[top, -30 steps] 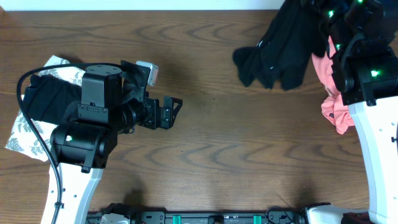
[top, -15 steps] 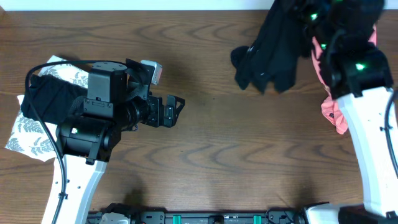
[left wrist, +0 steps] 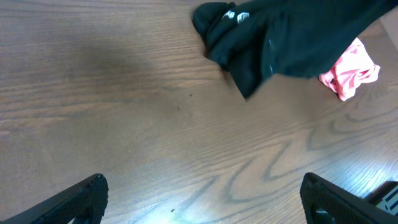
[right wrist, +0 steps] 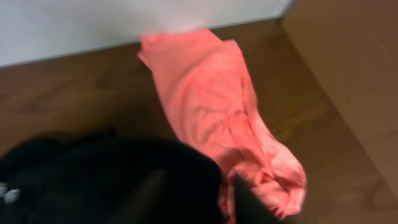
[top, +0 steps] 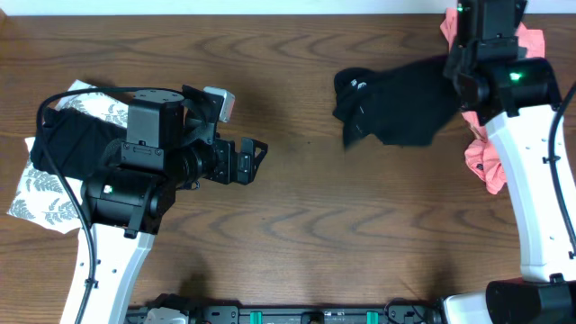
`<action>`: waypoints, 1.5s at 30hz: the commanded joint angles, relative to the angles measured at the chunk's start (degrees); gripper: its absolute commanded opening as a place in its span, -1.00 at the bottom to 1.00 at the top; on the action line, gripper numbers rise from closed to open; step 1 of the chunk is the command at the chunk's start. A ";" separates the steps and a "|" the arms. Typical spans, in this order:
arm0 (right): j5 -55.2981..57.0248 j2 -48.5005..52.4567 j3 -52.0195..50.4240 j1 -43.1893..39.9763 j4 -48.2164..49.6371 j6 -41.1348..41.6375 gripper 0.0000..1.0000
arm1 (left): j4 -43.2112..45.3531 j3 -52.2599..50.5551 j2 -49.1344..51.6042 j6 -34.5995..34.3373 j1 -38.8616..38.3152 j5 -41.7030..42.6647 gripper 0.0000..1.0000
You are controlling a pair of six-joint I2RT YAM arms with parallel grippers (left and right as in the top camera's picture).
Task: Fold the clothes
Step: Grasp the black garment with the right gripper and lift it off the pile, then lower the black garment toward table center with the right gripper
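black shirt [top: 400, 108] now spread flatter, right gripper [right wrist: 196, 199] releasing it, left gripper [top: 255, 155] unmoved, fingers wide apart

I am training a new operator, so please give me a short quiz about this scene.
1. True or false: the left pincer is open and empty.
2. Which one lies next to the black shirt? A) salmon-pink garment B) blue towel C) striped sock
3. On what does the black garment at the left lie?
Key: 1 true; 2 A; 3 the white leaf-print cloth.
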 commanded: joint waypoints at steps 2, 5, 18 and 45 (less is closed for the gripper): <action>-12.55 -0.94 0.83 -1.60 -1.03 -4.81 0.44 | -0.11 1.05 0.11 0.70 -0.17 0.63 0.97; -29.07 -0.72 0.83 -1.46 -0.83 -14.45 0.46 | -0.09 1.05 0.11 0.81 -0.17 0.63 0.97; -29.86 13.40 -0.87 5.46 -1.92 -16.09 0.43 | -0.11 1.05 0.11 0.79 -0.17 0.63 0.97; -26.32 13.05 8.04 12.81 11.45 -7.02 -0.97 | -0.07 1.05 0.11 0.79 -0.17 0.63 0.97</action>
